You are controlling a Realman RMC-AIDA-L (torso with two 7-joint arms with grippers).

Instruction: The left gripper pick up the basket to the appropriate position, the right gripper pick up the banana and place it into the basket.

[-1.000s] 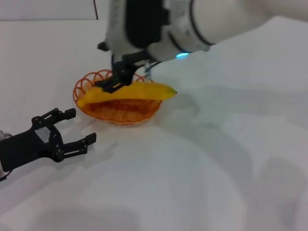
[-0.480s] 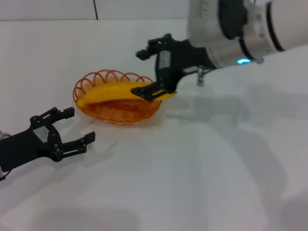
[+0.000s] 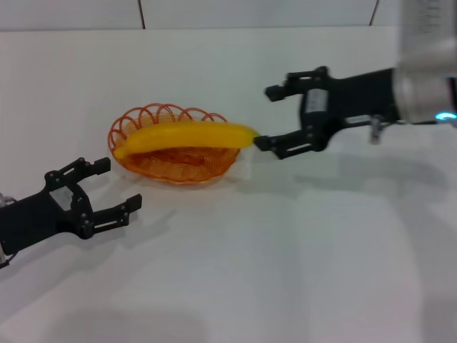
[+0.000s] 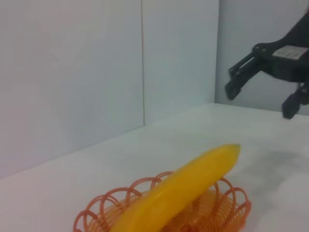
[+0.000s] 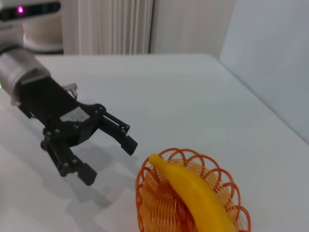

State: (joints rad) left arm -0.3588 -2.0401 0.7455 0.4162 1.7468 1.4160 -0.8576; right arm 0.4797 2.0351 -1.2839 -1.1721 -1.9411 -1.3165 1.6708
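The yellow banana [image 3: 187, 136] lies across the orange wire basket [image 3: 173, 170], its dark tip overhanging the right rim. My right gripper [image 3: 265, 117] is open and empty, just right of the banana's tip and a little above the table. My left gripper [image 3: 119, 186] is open and empty, low at the front left, a short way from the basket. The left wrist view shows the banana [image 4: 188, 186] in the basket [image 4: 238, 205] with the right gripper [image 4: 260, 99] beyond. The right wrist view shows the banana [image 5: 193, 193], the basket [image 5: 147, 193] and the left gripper [image 5: 110, 160].
The white table [image 3: 300, 250] stretches in front and to the right of the basket. A pale wall [image 3: 214, 13] runs along the table's far edge.
My right gripper let go of the banana and drew back to the right, away from the basket. The banana stays lying in the basket. The left arm has not moved.
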